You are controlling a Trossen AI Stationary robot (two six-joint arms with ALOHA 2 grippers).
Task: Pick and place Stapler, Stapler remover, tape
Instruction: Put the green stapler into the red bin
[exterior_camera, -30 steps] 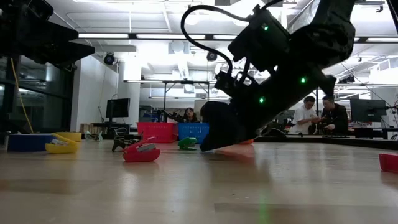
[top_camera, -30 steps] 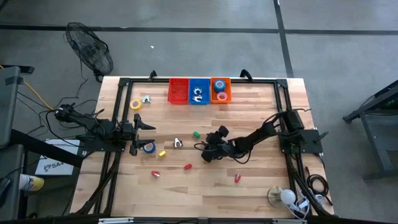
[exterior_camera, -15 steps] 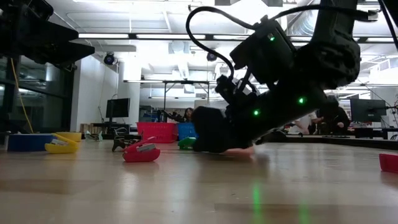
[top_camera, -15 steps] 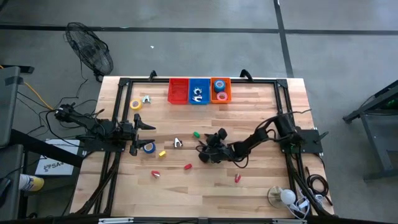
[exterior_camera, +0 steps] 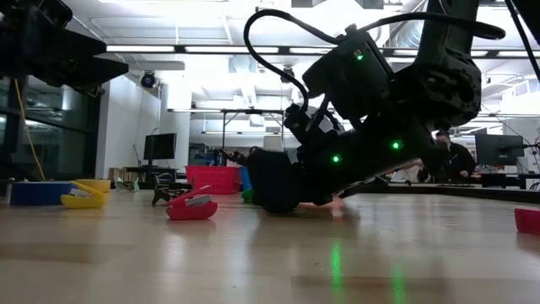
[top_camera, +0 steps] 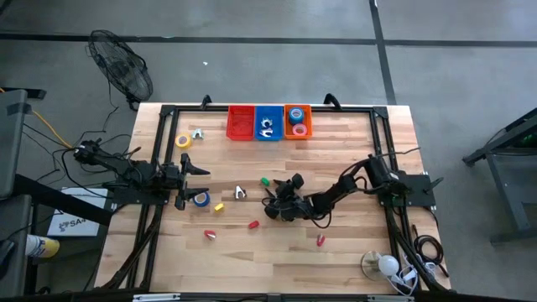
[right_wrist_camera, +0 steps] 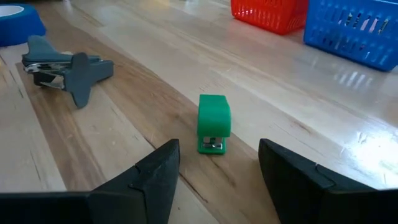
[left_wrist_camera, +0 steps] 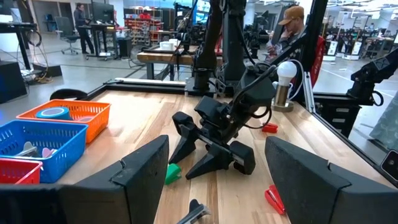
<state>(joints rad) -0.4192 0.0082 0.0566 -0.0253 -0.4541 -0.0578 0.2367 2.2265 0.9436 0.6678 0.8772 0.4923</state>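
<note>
A small green stapler lies flat on the wood just ahead of my right gripper. The gripper is open and low over the table's middle, one finger on either side of the line to the stapler. A grey staple remover and a blue tape roll lie farther toward the left edge. A yellow tape roll lies at the far left. My left gripper waits open and level at the left edge.
Red, blue and orange bins stand in a row at the far edge, and the orange one holds tape rolls. Small red staplers and a yellow one lie toward the near side. People work in the room beyond the table.
My right gripper has sunk to just above the table and crept toward the left edge, closing on the green stapler. Its body has tipped flatter, and its fingers have stayed open. Nothing on the table has moved.
</note>
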